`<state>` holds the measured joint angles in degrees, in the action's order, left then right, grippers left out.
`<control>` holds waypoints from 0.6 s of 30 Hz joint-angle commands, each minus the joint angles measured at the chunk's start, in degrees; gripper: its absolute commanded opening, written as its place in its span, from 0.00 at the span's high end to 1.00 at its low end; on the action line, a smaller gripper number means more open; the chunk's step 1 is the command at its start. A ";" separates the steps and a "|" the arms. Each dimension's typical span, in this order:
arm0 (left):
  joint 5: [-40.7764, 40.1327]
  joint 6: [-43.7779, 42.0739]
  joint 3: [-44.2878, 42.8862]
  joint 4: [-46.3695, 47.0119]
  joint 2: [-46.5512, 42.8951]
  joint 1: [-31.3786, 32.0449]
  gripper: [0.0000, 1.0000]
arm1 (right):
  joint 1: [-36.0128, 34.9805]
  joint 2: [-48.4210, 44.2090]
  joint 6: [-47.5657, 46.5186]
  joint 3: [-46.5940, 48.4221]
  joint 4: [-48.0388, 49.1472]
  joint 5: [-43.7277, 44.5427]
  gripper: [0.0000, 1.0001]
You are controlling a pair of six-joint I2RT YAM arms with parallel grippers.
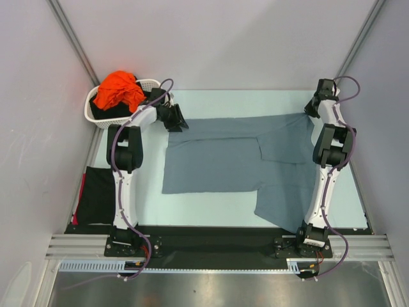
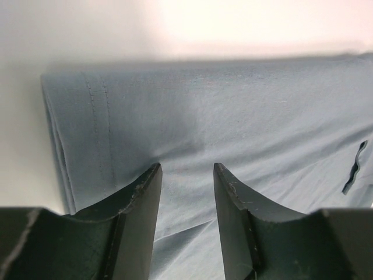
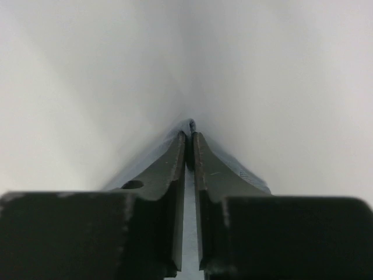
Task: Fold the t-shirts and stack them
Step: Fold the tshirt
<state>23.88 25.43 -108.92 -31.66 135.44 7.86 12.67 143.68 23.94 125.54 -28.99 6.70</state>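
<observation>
Right claw (image 3: 189,136) on grey-blue t-shirt (image 1: 217,160)

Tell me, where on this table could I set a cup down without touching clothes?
Bare table lies between the grey shirt and the near rail, and in a strip behind the shirt along the far edge. Crowded: the far left corner, with basket, orange shirt and left gripper.

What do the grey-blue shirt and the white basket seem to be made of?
The grey-blue shirt looks like soft knit cloth, probably cotton, matte: fine weave, a stitched hem and creases show in the left wrist view. The white basket looks like moulded plastic, smooth, with slotted walls.
</observation>
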 commanded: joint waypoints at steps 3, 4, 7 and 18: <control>-6.99 -3.80 -1.99 -1.46 -6.05 1.45 0.52 | 0.34 1.34 -3.82 8.38 0.53 0.22 0.69; -8.05 -5.11 -1.82 -2.08 -8.58 1.81 0.52 | 0.25 1.34 -3.56 9.89 -1.05 1.29 0.62; -11.13 -6.53 0.71 -3.58 -15.25 3.56 0.49 | -0.01 -0.06 -2.50 13.77 -7.38 5.07 0.46; -14.13 -4.08 26.90 -3.94 -41.00 11.04 0.49 | 0.87 -16.13 2.25 10.35 -25.75 14.14 0.00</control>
<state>10.66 20.47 -88.75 -34.33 100.36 18.37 13.21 135.63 25.26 135.76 -47.77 16.86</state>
